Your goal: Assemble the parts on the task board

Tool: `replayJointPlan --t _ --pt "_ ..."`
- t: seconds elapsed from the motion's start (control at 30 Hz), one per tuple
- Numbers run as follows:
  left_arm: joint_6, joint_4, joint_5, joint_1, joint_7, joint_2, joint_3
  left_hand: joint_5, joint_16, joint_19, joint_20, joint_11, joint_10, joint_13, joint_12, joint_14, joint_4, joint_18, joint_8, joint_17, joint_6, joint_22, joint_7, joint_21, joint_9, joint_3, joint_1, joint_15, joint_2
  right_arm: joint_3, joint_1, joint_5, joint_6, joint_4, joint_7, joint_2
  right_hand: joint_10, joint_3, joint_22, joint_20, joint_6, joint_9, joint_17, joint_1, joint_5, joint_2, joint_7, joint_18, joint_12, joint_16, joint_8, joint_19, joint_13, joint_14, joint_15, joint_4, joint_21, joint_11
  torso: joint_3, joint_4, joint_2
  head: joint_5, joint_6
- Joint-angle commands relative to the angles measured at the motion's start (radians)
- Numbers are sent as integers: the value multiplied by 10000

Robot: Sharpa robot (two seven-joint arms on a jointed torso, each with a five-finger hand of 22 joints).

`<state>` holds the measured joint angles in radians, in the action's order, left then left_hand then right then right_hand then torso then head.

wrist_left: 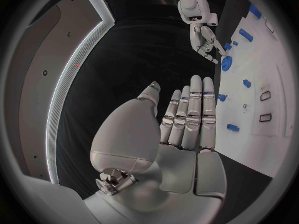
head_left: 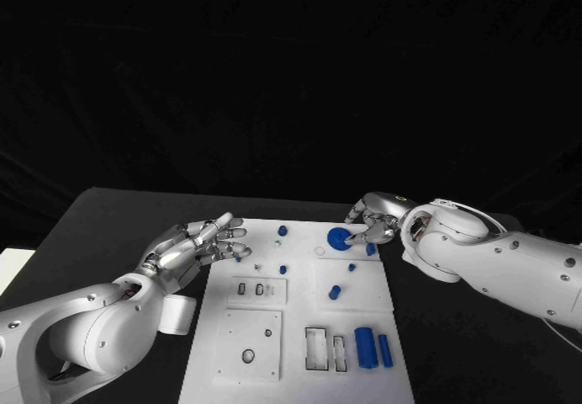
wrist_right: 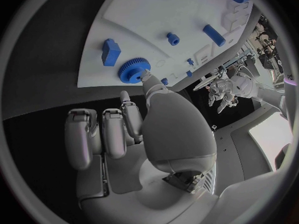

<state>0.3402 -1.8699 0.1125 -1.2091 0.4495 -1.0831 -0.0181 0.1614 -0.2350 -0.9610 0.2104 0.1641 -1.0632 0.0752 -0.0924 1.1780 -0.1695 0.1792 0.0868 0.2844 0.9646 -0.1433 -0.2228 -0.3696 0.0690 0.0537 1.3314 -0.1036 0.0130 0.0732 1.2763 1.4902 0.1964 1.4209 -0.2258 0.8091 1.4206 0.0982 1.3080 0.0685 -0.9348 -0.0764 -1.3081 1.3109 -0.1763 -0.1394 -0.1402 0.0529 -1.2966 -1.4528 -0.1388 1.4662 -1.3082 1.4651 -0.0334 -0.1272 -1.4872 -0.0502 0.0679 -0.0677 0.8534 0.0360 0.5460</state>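
The white task board (head_left: 230, 337) lies in the middle of the black table. A blue gear (head_left: 338, 238) lies flat near its far edge. My right hand (head_left: 370, 223) hovers just right of the gear. Its thumb tip touches the rim of the gear (wrist_right: 134, 69), and the other fingers (wrist_right: 112, 129) stay bent and short of it. A blue block (wrist_right: 111, 52) lies beside the gear. My left hand (head_left: 200, 244) hangs at the board's left edge, fingers straight and apart (wrist_left: 190, 114), holding nothing. Two long blue cylinders (head_left: 373, 347) lie at the near right, and small blue pegs (head_left: 335, 292) dot the middle.
Rectangular slots (head_left: 325, 348) and a round hole (head_left: 249, 356) sit in the board's near half. Bare black table (head_left: 109, 227) stretches on both sides of the board. My right forearm (head_left: 510, 261) reaches over the table to the right of the board.
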Motion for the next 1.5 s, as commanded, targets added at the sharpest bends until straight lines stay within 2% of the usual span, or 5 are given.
replayJointPlan --t 0.03,0.27,0.73,1.33,1.5 --pt "-242 3 6 -12 67 23 6 -10 37 67 11 15 83 -13 59 -94 62 20 -66 11 -15 10 -52 29 -10 -4 120 1 16 2 -37 215 -304 -62 -93 -84 93 2 866 38 83 -15 -92 127 4 31 -4 -175 -120 -45 -63 524 -199 614 43 -84 -37 -7 10 -22 0 -6 31" --pt "-245 19 6 -12 62 26 6 -9 51 79 15 16 81 -11 65 -107 76 20 -71 18 -13 17 -53 38 -8 -2 126 -3 19 1 -87 319 -337 -134 -41 -212 343 -9 1032 42 51 -20 -334 192 -23 82 0 -207 -634 -160 -163 569 -705 656 46 -109 -117 -8 15 5 1 -29 43" --pt "-283 26 6 -12 15 33 6 -9 56 82 17 17 81 -10 67 -110 79 20 -74 20 -12 19 -53 40 -7 -1 126 -4 21 0 -106 448 -197 -130 -8 -325 526 40 1171 48 -25 -26 -473 284 -62 233 10 -233 -1009 -231 -278 607 -1079 677 46 -85 -186 -1 11 -6 5 -34 49" --pt "-342 36 6 -12 -16 46 6 -10 63 87 19 19 82 -10 70 -117 81 20 -76 23 -12 22 -55 44 -7 -2 123 -6 23 -3 -213 1254 -268 -393 -95 -586 656 208 1340 57 -144 -22 -579 555 -55 396 16 -266 -1275 -282 -393 651 -1359 688 44 178 -266 6 13 -8 5 -48 122" --pt "-349 40 6 -12 -22 39 6 -10 63 87 19 19 82 -10 70 -117 81 20 -76 23 -12 22 -55 44 -7 -2 123 -6 23 -4 -246 1357 -318 -395 -95 -576 698 336 1387 55 -237 -23 -613 719 -14 436 23 -274 -1355 -298 -448 662 -1448 690 38 359 -288 15 16 -1 5 -50 136"
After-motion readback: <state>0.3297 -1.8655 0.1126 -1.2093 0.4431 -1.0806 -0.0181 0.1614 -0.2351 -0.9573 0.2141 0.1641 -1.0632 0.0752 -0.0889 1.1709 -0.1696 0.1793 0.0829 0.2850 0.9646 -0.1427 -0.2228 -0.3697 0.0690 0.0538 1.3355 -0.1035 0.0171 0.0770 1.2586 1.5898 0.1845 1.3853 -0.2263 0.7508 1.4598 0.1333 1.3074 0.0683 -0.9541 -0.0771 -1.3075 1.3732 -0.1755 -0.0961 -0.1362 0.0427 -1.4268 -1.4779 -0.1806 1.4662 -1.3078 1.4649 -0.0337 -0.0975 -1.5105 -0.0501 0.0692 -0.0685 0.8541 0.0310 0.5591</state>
